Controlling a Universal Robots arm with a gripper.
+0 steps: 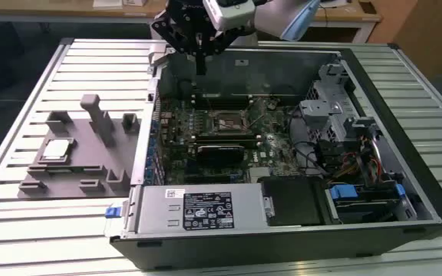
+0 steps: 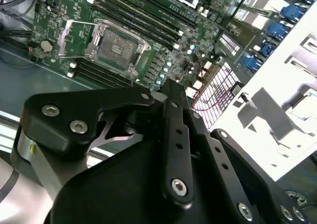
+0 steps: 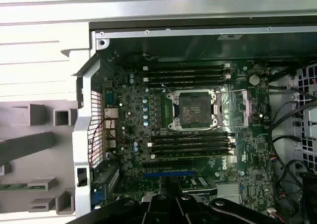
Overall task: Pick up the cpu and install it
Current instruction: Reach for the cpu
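The cpu (image 1: 55, 149), a small silver square with a pale rim, lies flat on a grey fixture (image 1: 98, 172) on the exterior view's left, outside the open computer case (image 1: 282, 241). My gripper (image 1: 200, 64) hangs above the case's far wall, well away from the cpu, its fingers together and nothing between them. Both wrist views look down on the green motherboard (image 3: 124, 135). There the black socket (image 3: 190, 110) (image 2: 115, 48) (image 1: 227, 122) stands empty with its metal bracket (image 3: 237, 107) flipped open. The gripper's black linkage (image 2: 171, 135) fills the near part of the second wrist view.
The fixture carries upright posts (image 1: 92, 112). Inside the case sit a grey power supply with a white label (image 1: 198, 210), a black drive bay (image 1: 298, 201), a metal drive cage (image 1: 332, 109) and loose cables (image 1: 313, 152). Memory slots (image 3: 190, 73) flank the socket. The case rests on a slatted table (image 1: 21, 230).
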